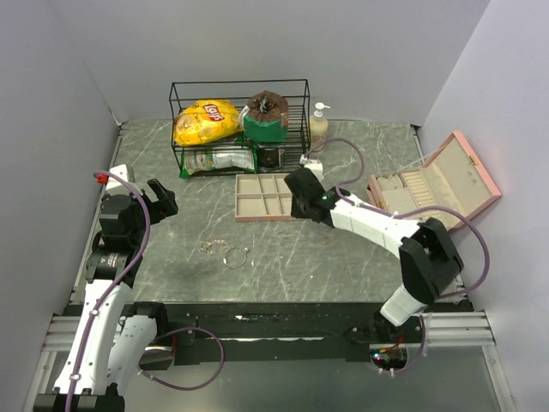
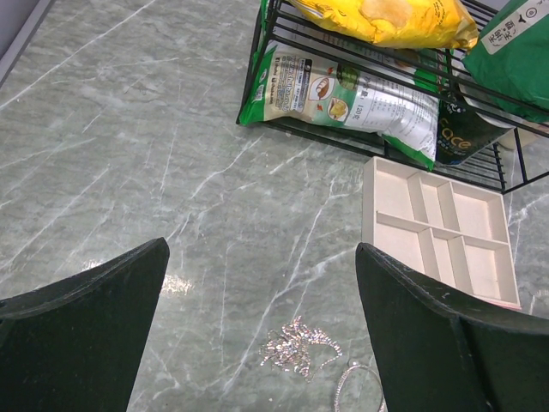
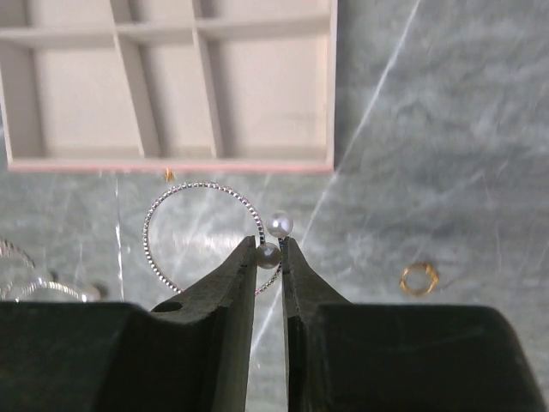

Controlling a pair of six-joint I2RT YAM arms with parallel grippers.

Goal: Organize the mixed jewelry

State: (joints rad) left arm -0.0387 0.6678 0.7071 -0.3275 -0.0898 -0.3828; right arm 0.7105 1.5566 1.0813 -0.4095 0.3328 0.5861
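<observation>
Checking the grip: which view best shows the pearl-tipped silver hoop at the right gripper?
Right wrist: the silver hoop is close and sharp, its pearl end pinched in the right gripper. Top external: it cannot be made out at the gripper. Left wrist: not in view.

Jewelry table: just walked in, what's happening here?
The right hand is pinching a thin silver hoop by its pearl end, just short of the beige tray, whose visible compartments are empty. The left hand hangs open over the table, off to the left of a chain tangle. A gold ring lies loose on the table.
</observation>
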